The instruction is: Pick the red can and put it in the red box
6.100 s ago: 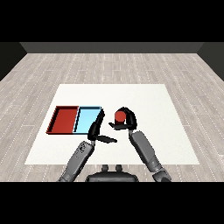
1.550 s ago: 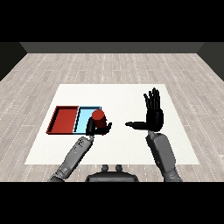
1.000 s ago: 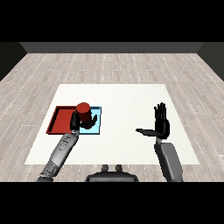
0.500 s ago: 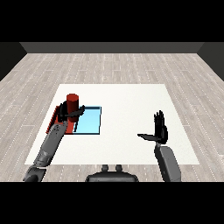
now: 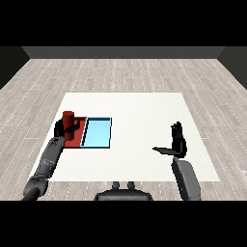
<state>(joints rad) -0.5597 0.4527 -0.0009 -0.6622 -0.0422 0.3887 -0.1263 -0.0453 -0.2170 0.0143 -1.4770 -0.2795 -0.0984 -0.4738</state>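
The left hand [image 5: 63, 128] is curling round the red can [image 5: 68, 120] over the red tray [image 5: 77, 137]; the right hand [image 5: 177, 141] is hanging open-fingered, holding nothing.

Two grey, rounded forearms with darker grey segments toward the elbows, each ending in a black hand, left hand [image 5: 64, 129] and right hand [image 5: 178, 143], slim black fingers [image 5: 176, 129] and a black thumb

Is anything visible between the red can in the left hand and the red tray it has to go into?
Nothing visible. The left hand holds the red can upright over the red tray; the light blue tray lies beside it.
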